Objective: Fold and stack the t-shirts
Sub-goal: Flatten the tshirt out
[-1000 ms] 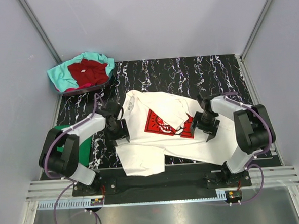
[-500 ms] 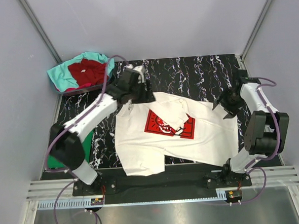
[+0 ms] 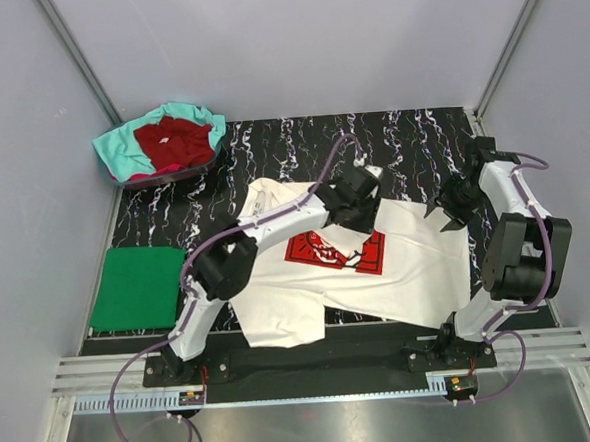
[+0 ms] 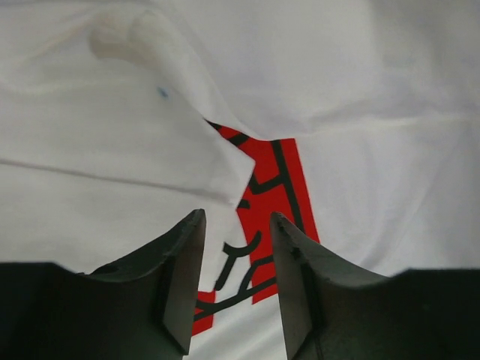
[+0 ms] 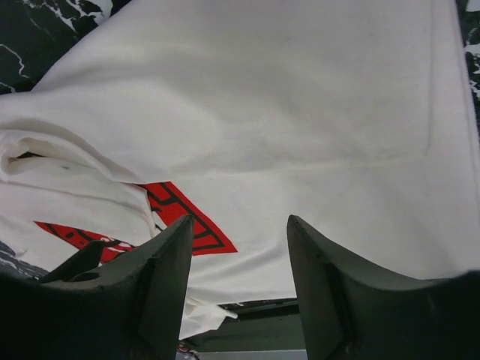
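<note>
The white t-shirt [image 3: 418,259] with a red chest print [image 3: 372,253] lies spread on the table, a sleeve folded over the print. My left gripper [image 3: 359,209] is open and empty just above the folded sleeve [image 4: 135,142] and the print [image 4: 274,180]. My right gripper [image 3: 446,207] is open and empty above the shirt's right edge [image 5: 315,97]. A folded green t-shirt [image 3: 139,287] lies flat at the left. The dark red t-shirt [image 3: 173,140] and the teal t-shirt [image 3: 120,151] sit heaped in a basket at the back left.
The dark basket [image 3: 187,170] stands at the back left corner of the black marbled table [image 3: 370,141]. Grey walls close in the sides and back. The mounting rail [image 3: 314,360] runs along the front edge.
My left arm swung from the shirt's collar at the back left across to the folded sleeve over the print. My right gripper stayed near the shirt's right edge.
</note>
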`<state>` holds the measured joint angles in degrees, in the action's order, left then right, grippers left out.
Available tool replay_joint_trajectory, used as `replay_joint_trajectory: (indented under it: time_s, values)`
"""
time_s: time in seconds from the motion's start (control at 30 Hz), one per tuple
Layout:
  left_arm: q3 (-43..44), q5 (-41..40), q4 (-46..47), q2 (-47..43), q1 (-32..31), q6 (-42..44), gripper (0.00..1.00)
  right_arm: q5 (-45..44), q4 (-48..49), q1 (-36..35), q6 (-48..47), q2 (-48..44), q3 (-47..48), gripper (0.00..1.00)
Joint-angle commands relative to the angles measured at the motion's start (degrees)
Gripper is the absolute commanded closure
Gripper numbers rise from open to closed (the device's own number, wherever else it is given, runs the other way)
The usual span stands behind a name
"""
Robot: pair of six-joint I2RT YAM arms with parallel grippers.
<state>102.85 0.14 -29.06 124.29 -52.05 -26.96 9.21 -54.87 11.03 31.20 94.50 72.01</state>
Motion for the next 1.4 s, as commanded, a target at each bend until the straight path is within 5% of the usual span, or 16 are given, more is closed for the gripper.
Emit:
replay_joint_trajectory:
  time_s: [0.0, 0.43, 1.37]
  values:
    - [8.13, -5.49, -2.47, 2.79, -1.73, -2.21, 0.56, -3.23, -2.17, 0.49, -1.67, -3.17, -0.37, 0.40]
    - [14.66, -16.40, -11.46, 9.39, -4.11, -3.71, 0.66, -2.27, -2.96, 0.57, -2.72, -8.19, -5.38, 0.40]
    - [14.57, -13.50, -12.60, 12.82, -4.81, -5.21, 0.66, -0.51, -1.56, 0.93, -3.25, -8.89, -7.32, 0.39]
